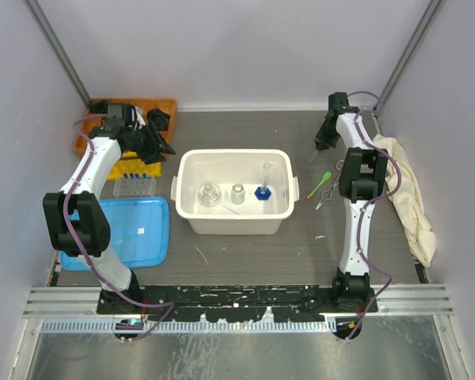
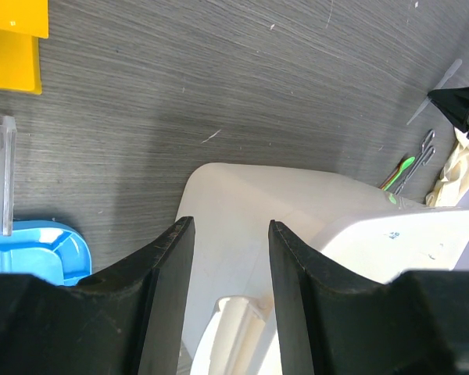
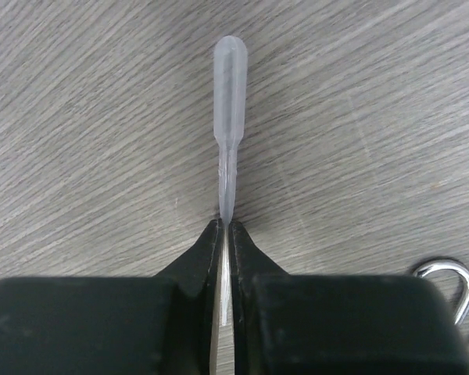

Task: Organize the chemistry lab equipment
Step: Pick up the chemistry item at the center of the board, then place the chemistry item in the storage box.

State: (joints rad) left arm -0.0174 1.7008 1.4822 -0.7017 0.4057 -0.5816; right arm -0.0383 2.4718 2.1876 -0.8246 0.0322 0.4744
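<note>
Overhead view of a dark grey table (image 1: 245, 253) with two robot arms bolted at its near edge. Several things are hard to read. From above, the right gripper (image 3: 225, 226) at the far right of the table is only a dark shape, and what it holds is only a thin pale stick there. Its wrist camera shows it plainly: the jaws are pinched almost together on the thin stem of a clear pipette (image 3: 228, 86). The bulb points away from the gripper, low over the table, and whether it touches cannot be told. The stem's end is hidden between the fingers. At the lower right edge of that view, a metal finger ring of the forceps (image 3: 445, 281) is cut off by the frame. The left gripper (image 2: 229, 226), near the orange tray (image 1: 165, 104) in the far left corner, has its jaws partly apart with nothing between them. A corner of the white tub (image 1: 233, 218) shows beyond its fingers. The left arm hides much of the orange tray, and the yellow rack (image 2: 12, 39) is cut off at the frame's corner. Inside the tub stand a round glass flask (image 1: 210, 194), a smaller glass vessel (image 1: 237, 193) and an upright tube on a blue base (image 1: 262, 192), all small and blurred. A clear holder with blue caps (image 1: 134, 186) sits just beside a blue tray (image 1: 134, 237). Right of the tub lie the green spoon (image 1: 326, 176) and the forceps. A cream cloth (image 1: 412, 206) is draped at the right edge.
</note>
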